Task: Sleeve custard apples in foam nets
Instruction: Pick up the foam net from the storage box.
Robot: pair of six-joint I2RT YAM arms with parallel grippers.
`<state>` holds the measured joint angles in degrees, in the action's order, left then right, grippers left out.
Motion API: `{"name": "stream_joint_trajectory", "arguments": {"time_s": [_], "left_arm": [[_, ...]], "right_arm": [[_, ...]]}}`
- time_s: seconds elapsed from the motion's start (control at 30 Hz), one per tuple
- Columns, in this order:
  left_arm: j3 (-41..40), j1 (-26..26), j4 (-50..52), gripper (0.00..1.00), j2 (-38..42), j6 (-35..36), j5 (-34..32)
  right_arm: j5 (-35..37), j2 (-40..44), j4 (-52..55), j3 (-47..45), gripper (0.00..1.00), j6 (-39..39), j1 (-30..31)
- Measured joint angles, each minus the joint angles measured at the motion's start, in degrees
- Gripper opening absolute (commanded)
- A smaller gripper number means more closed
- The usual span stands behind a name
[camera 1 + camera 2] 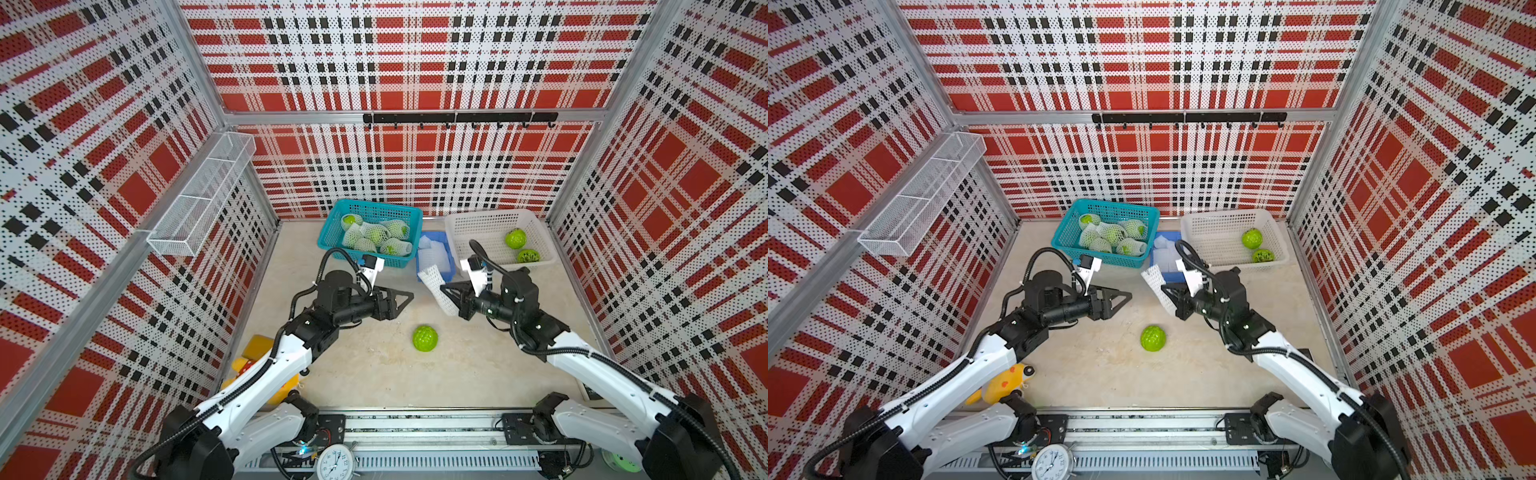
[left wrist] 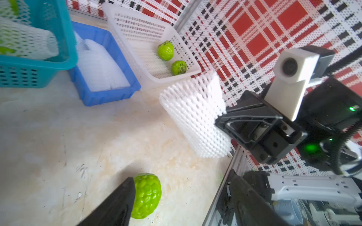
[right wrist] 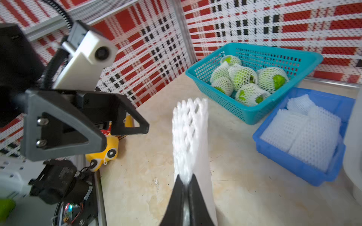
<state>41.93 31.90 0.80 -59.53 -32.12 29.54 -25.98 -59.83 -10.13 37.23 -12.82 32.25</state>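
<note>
A bare custard apple (image 1: 425, 338) (image 1: 1153, 338) (image 2: 147, 195) lies on the table between my arms. My right gripper (image 1: 444, 286) (image 1: 1163, 287) (image 3: 185, 179) is shut on one edge of a white foam net (image 1: 435, 289) (image 1: 1156, 286) (image 2: 195, 117) (image 3: 189, 133), held above the table. My left gripper (image 1: 409, 296) (image 1: 1128, 296) (image 2: 181, 178) faces the net across a short gap, open, nothing between its fingers, above and behind the loose fruit. Two more bare custard apples (image 1: 515, 239) (image 1: 528, 256) lie in the white basket (image 1: 478, 220).
A teal basket (image 1: 374, 208) at the back holds several sleeved fruits. A blue tray (image 1: 440, 243) of spare nets sits between the two baskets. A yellow toy (image 1: 1005, 382) lies by the left arm. A wire shelf (image 1: 199, 195) hangs on the left wall, a clock (image 1: 336, 461) stands in front.
</note>
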Motion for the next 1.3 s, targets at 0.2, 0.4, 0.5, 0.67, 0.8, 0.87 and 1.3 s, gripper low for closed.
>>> {"name": "stream_joint_trajectory", "arguments": {"time_s": [0.2,0.4,0.5,0.67,0.8,0.87,1.3], "left_arm": [[-2.54,1.73,-4.26,0.64,-1.81,-1.14,1.05],[-2.80,1.73,-6.56,0.66,-3.43,-2.21,4.33],[-2.80,1.73,-8.00,0.67,-3.37,-2.21,6.38],[-2.80,1.49,-9.66,0.67,-2.84,-2.23,8.57],[-2.82,1.25,-12.81,0.62,-2.84,-3.65,9.40],[-2.82,1.25,-14.60,0.60,-2.84,-4.52,9.55],[-2.82,2.08,-20.72,0.48,-3.21,-7.39,9.29]], "right_arm": [[-5.01,1.81,-7.13,-2.97,0.00,0.17,0.20],[-7.63,1.36,-15.10,-4.07,0.00,-3.63,0.20],[-9.88,-0.57,-17.62,-2.71,0.00,-7.15,-0.15],[-13.44,-4.46,-22.32,-0.59,0.00,-14.01,-1.33],[-14.80,-5.64,-24.24,0.79,0.00,-17.62,-1.75],[-15.15,-5.97,-24.87,1.36,0.00,-18.80,-1.75],[-13.77,-6.99,-27.87,1.73,0.00,-22.95,-1.75]]}}
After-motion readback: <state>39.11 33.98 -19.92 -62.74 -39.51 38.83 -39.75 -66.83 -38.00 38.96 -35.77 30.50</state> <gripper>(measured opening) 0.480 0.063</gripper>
